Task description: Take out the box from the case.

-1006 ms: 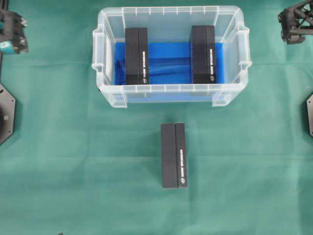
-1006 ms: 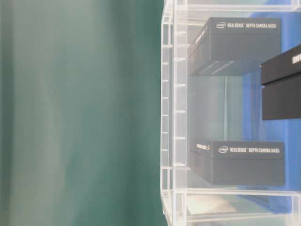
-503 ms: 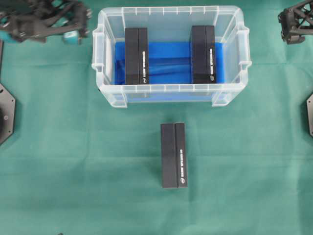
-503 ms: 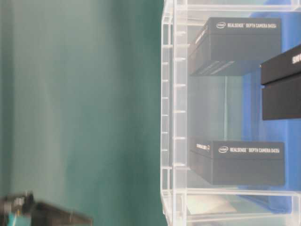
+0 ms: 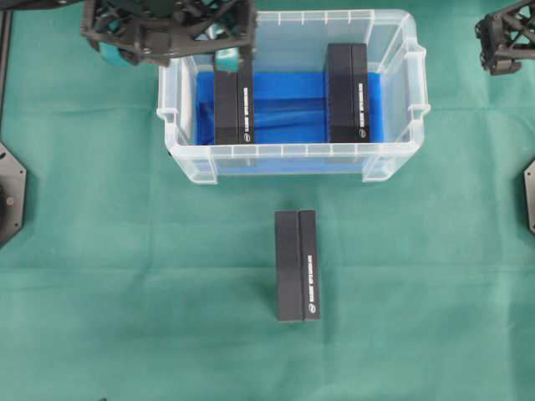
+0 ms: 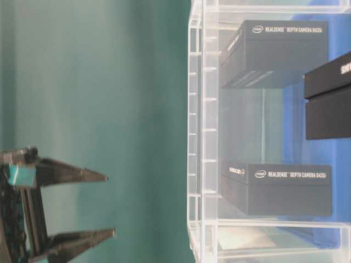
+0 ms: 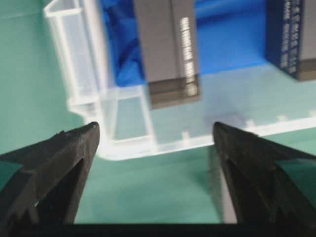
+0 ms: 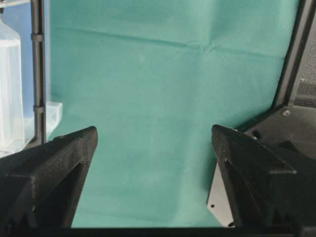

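Now hovering, left gripper (image 5: 224, 38) spread wide above the left black rectangular box (image 5: 233, 94) lying in the translucent plastic case (image 5: 292, 157); right gripper (image 8: 154, 143) likewise gaping, holding nothing, far right.

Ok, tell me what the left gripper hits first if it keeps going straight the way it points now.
Probably the case's rim or wall: in the wrist view the open left gripper frames the case's corner, with the left black box just beyond, inside it. Depth is unclear, so it could clear the rim and meet that box instead.
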`<act>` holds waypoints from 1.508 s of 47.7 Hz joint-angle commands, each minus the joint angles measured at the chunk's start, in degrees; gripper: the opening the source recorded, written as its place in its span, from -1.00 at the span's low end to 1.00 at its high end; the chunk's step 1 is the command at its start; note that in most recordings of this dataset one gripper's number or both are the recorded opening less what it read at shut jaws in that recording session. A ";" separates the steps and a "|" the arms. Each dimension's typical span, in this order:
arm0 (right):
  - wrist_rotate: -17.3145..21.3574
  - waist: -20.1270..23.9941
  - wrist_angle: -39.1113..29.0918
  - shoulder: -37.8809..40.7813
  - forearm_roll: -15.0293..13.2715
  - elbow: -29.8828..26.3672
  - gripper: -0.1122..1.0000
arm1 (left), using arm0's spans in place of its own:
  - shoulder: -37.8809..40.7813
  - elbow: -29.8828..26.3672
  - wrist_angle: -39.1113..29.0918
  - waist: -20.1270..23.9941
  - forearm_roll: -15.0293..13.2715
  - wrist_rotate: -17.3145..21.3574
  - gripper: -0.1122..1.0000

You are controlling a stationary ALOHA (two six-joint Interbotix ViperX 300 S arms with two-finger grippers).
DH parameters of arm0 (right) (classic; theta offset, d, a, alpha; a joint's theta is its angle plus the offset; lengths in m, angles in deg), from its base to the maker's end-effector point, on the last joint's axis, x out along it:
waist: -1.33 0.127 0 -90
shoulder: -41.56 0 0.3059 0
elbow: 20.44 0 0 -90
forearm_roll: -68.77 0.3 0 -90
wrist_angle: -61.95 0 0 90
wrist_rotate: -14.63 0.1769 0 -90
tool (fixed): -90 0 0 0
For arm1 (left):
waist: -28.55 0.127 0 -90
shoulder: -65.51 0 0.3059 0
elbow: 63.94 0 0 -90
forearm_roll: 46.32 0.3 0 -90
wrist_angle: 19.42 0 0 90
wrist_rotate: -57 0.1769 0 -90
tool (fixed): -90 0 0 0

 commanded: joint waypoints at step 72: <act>-0.62 -0.18 0.70 -0.97 -0.09 -0.35 0.84 | 5.01 -7.91 -0.97 -1.14 0.26 -0.18 0.86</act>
